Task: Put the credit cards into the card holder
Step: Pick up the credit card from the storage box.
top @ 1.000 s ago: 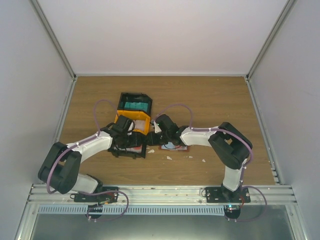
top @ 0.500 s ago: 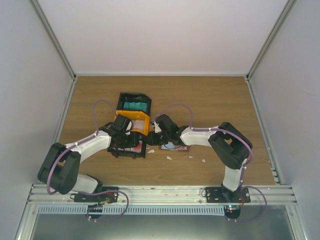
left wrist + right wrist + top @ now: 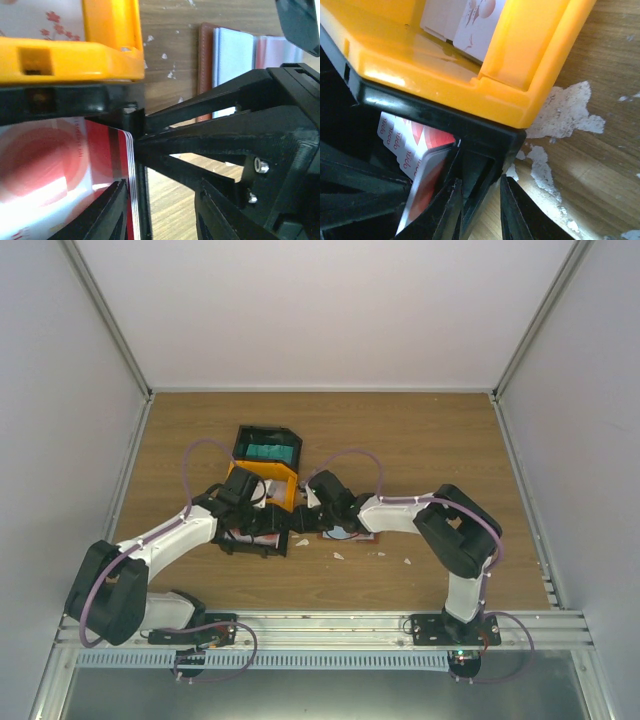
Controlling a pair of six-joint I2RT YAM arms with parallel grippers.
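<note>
The red-and-white credit cards [image 3: 60, 170] lie stacked in the black bin [image 3: 65, 102], pressed into the corner that touches the yellow bin [image 3: 75, 57]. One card [image 3: 427, 185] stands tilted up off the stack against the bin wall. The card holder [image 3: 205, 65] lies open on the worktop [image 3: 170, 30] just beside that corner, pale pockets up and with no card visibly in it.

The right tool [image 3: 480, 185] has its fingers narrowly apart at the corner, one finger inside by the tilted card and the other outside the wall. Whether it pinches the card, the wall or nothing cannot be told. The left tool [image 3: 160, 190] is partly open and straddles the same wall, with the stack's edge between its fingers. It visibly grips nothing.

The main risk is crowding, since both tools work the same corner and a small move by either could knock the other. If the right tool closes across the wall rather than on the card, it would probably drag or tip the black bin and nudge the yellow bin with it. The card edges are thin and packed tight, so two cards could come up together. A card held only by its corner might also swing, bend or slip before it reaches the pockets.
</note>
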